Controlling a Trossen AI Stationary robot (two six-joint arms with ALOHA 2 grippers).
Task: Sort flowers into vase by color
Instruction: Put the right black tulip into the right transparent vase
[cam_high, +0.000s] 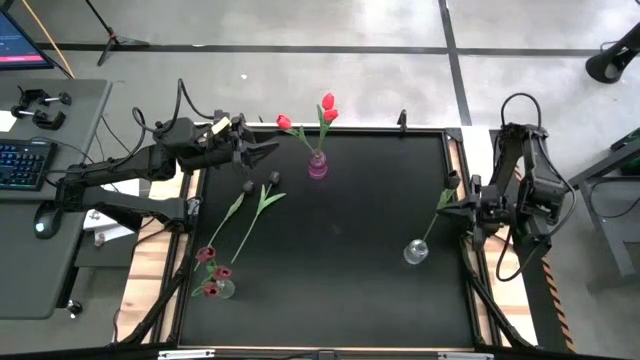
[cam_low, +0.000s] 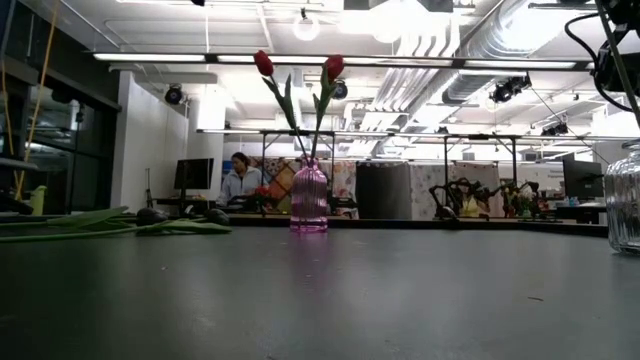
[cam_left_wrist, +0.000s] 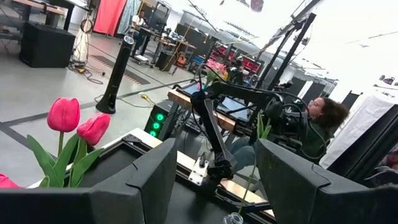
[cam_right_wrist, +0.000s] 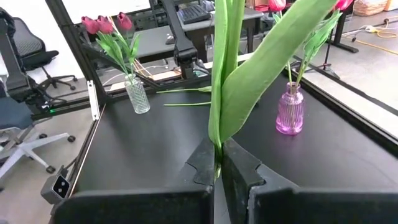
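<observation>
Right gripper (cam_right_wrist: 217, 167) is clamped on a green-stemmed tulip (cam_right_wrist: 225, 74) above the clear glass vase (cam_high: 416, 252), while two dark-headed tulips (cam_high: 250, 205) remain unsorted on the left side of the table.

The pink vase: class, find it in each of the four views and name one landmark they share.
High view: pink vase at the table's far edge, left of middle.
Low view: middle, holding red tulips.
Left wrist view: vase not visible; only its tulips show.
Right wrist view: right of middle.
Shared landmark: the red tulips.
</observation>
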